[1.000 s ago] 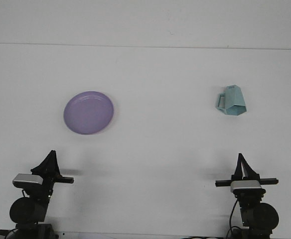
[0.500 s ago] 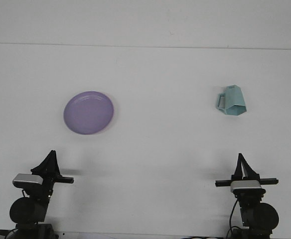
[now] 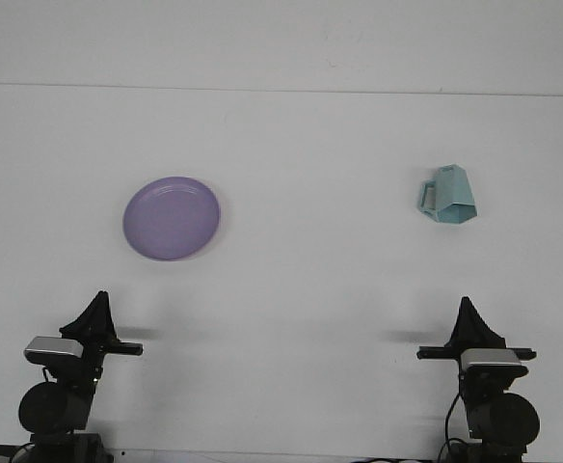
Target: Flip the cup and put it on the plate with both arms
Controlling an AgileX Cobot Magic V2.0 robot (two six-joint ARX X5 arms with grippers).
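Left gripper point(image 3: 96, 307): sat low at 7 o'clock on the table point(image 3: 291, 289), tip aimed toward 12 o'clock. Carried nothing. Open-or-closed state could not be determined from the front view.

Right gripper point(image 3: 468, 313): sat low at 5 o'clock, likewise aimed toward 12 o'clock. Carried nothing. Grip state again could not be determined.

Plate point(image 3: 172, 218): lay flat toward 12 o'clock of the left gripper, well apart from it, at about 9 o'clock of the table centre. Purple, round, held nothing.

Cup point(image 3: 448, 195): lay toward 12 o'clock of the right gripper, well apart from it, at about 2 o'clock of the table centre. Pale teal, faceted, tipped over and not upright. Handle pointed toward 9 o'clock; wider hexagonal end faced roughly 5 o'clock. Could not be confirmed whether that end was the mouth. Well apart from the plate, with bare table between.

Step in hand, as judged: start of task, nothing grasped, flip not yet done, placement not yet done.

Next move, as judged: called for the right arm, nearer the cup, to reach toward 12 o'clock, spread wide enough to span the faceted body, and close across opposite flats clear of the handle. Called afterwards for righting the cup and a transfer toward 9 o'clock, where the left arm could reach the plate.
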